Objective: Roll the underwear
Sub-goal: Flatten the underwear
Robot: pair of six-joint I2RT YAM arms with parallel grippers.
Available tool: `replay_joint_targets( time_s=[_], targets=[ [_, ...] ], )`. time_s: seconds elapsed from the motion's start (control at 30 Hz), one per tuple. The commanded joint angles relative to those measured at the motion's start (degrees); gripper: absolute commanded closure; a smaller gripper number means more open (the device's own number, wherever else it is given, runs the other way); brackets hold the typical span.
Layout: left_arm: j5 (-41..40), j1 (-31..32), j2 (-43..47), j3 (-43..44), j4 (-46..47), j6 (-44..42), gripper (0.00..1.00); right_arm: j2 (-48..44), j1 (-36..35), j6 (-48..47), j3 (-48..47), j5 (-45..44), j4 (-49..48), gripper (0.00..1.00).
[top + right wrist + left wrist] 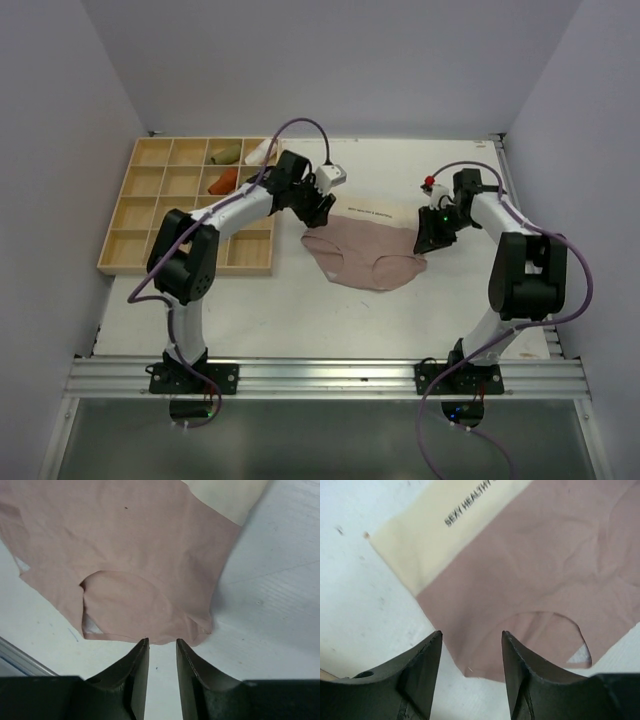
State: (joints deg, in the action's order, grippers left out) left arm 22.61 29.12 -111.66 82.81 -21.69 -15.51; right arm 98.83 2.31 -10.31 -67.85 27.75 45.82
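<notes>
The pale beige-pink underwear lies flat and spread on the white table, its cream waistband at the far side. My left gripper is open and empty above its left corner; in the left wrist view the cloth lies just ahead of the jaws. My right gripper is open a little and empty at its right edge; the right wrist view shows the cloth hem at the fingertips. A rust-orange garment sits rolled in a tray cell.
A wooden compartment tray stands at the left, with an olive roll and a pale roll in its far cells. Grey walls close in both sides. An aluminium rail runs along the near edge.
</notes>
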Motion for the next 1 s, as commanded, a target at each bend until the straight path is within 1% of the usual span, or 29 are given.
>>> replay_joint_targets(
  time_s=[0.0, 0.03, 0.1, 0.2, 0.33, 0.47, 0.57, 0.6, 0.63, 0.67, 0.77, 0.83, 0.97],
  targets=[
    [1.1, -0.1, -5.6, 11.1, 3.2, 0.6, 0.45, 0.2, 0.1, -1.6, 0.9, -5.9, 0.8, 0.66],
    [1.5, -0.1, -7.0, 13.0, 2.7, 0.5, 0.44, 0.4, 0.1, -1.9, 1.1, -7.5, 0.8, 0.64],
    [2.9, -0.2, -10.1, 16.6, 3.1, 1.2, 0.43, 0.3, 0.0, -3.3, 2.5, -9.5, -0.4, 0.56],
    [5.9, 0.2, -13.1, 19.1, 4.7, 1.9, 0.40, -0.6, 0.1, -6.7, 4.5, -12.2, -2.7, 0.55],
    [6.3, 0.4, -17.3, 21.9, 4.6, 5.3, 0.40, 0.9, 0.0, -9.3, 5.6, -12.3, -4.4, 0.56],
    [4.9, 0.5, -19.4, 20.9, 4.5, 6.4, 0.40, 2.9, -0.7, -8.9, 5.5, -8.9, -5.8, 0.58],
    [4.5, 0.3, -19.4, 18.9, 4.5, 6.6, 0.40, 3.6, -0.7, -8.0, 5.9, -8.1, -7.9, 0.62],
    [4.6, 0.3, -19.0, 17.6, 4.6, 6.8, 0.40, 3.9, -0.7, -7.9, 6.0, -7.5, -7.9, 0.65],
    [4.6, 0.2, -18.8, 17.0, 4.9, 6.8, 0.40, 4.1, -0.7, -7.5, 6.2, -7.5, -8.3, 0.65],
    [4.7, 0.2, -18.6, 16.3, 5.1, 6.9, 0.40, 4.5, -0.6, -7.1, 6.3, -7.5, -8.5, 0.65],
    [5.0, 0.1, -17.0, 14.2, 5.3, 6.8, 0.40, 4.2, 1.2, -6.4, 6.1, -5.5, -8.3, 0.58],
    [5.0, 0.1, -16.5, 12.8, 5.7, 6.5, 0.40, 3.3, 2.3, -6.7, 6.0, -3.3, -8.6, 0.58],
    [5.0, 0.1, -15.8, 12.0, 5.5, 6.5, 0.40, 2.2, 3.5, -9.3, 5.1, -2.2, -9.8, 0.59]
  ],
)
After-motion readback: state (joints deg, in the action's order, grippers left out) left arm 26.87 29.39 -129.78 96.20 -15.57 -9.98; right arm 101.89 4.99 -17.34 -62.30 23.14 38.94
